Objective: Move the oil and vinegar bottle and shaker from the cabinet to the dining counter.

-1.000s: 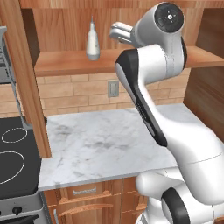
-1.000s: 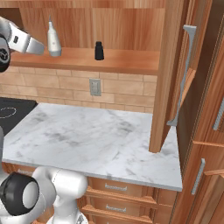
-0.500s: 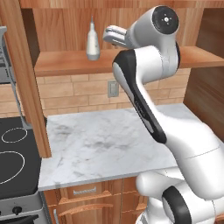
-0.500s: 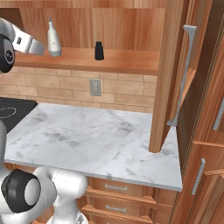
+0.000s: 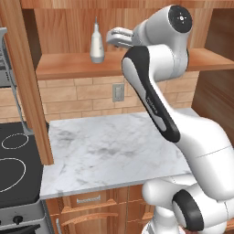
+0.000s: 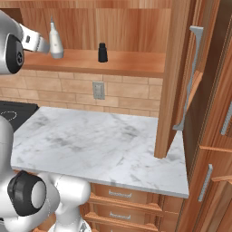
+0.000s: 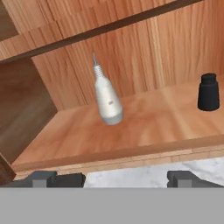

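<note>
Pale oil and vinegar bottle stands on the cabinet shelf before the wide-apart pincer.

Brightness: even and moderately bright in all three views, flat rendered light with no dim patches on the marble worktop.
Light source: diffuse, seemingly from above and in front; no lamp visible.
Shadows: soft and faint; the cabinet interior darkens toward its upper back and its left wall in the hand view; a weak shadow sits under the shelf's front edge on the brick.
Glare: mild sheen on the white arm shell and on the oil and vinegar bottle.
Blur: none; edges slightly coarse and pixelated.
Distortion: hand view is tilted, shelf lines slant.
</note>
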### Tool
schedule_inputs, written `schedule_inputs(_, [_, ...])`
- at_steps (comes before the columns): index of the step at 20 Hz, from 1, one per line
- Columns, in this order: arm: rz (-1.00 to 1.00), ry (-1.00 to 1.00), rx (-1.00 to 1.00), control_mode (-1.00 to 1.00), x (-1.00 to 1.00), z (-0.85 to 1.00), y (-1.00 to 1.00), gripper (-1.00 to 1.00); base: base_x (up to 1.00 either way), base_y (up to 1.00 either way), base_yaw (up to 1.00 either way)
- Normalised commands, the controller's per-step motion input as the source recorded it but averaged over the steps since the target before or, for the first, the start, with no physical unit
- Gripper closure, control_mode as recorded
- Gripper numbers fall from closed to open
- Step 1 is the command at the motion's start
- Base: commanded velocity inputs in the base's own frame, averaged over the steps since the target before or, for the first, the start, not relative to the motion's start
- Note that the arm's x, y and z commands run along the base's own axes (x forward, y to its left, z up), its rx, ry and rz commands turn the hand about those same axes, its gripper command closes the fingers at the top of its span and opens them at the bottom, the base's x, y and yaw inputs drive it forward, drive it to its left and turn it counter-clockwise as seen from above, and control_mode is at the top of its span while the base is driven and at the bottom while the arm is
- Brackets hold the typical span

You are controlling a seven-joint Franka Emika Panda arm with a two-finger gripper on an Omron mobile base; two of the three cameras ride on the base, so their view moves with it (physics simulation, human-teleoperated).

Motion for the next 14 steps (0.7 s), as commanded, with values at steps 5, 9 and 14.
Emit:
schedule_inputs(5, [0.07, -0.01, -0.17, -1.00, 0.06, 0.00, 0.13, -1.00, 0.00, 0.00, 0.00])
schedule_inputs(9, [0.01, -0.05, -0.14, -1.00, 0.11, -0.05, 0.05, -1.00, 0.00, 0.00, 0.00])
schedule_inputs(14, [0.00, -0.09, -0.03, -1.00, 0.03, -0.05, 0.00, -1.00, 0.00, 0.00, 0.00])
